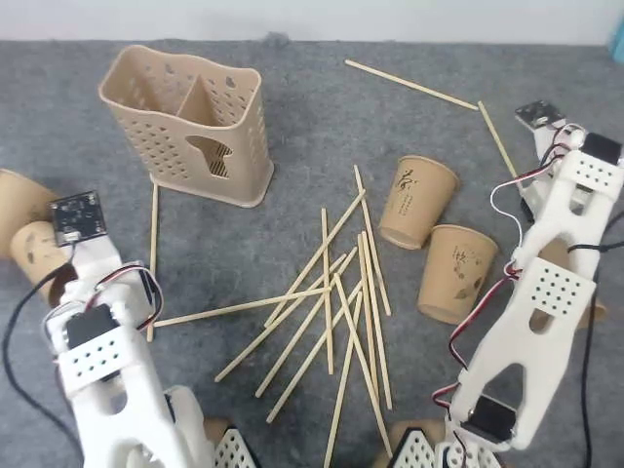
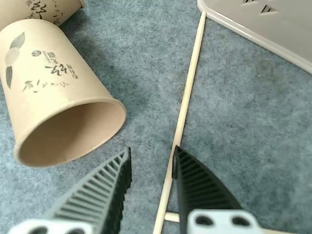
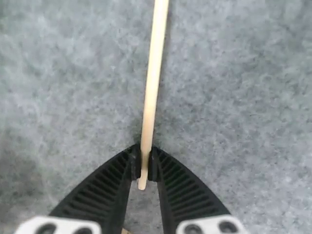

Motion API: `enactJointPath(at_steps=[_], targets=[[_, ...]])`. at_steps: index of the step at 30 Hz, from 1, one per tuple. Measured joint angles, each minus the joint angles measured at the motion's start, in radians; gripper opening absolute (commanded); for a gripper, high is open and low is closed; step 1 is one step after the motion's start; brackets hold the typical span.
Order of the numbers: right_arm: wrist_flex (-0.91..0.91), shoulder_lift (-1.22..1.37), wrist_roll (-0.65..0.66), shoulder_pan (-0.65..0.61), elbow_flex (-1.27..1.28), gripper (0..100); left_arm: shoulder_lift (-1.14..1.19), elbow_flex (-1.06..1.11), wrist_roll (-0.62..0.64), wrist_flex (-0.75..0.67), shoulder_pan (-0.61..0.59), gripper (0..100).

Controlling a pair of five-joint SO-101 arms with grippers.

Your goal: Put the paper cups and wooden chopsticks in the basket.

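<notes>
The tan perforated basket stands upright at the back left. Two paper cups lie right of centre, and two more at the left edge. Several wooden chopsticks lie crossed in the middle. My left gripper is open low over the mat, one chopstick running between its fingers against one of them, and a cup on its side lies just beside it. My right gripper is shut on the end of a chopstick at the far right.
A single chopstick lies at the back, right of the basket. Another long one points from the pile toward the left arm. The basket's base edge is close beyond the left gripper. Grey mat covers the table.
</notes>
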Motion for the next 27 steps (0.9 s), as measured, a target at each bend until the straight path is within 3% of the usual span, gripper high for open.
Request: enactJointPath(at_steps=[14, 27], targets=[[0.153, 0.0, 0.021, -0.127, -0.048, 0.8, 0.0, 0.0, 0.0, 0.0, 0.0, 13], [0.149, 0.0, 0.051, -0.189, -0.133, 0.9, 0.0, 0.0, 0.0, 0.0, 0.0, 13]])
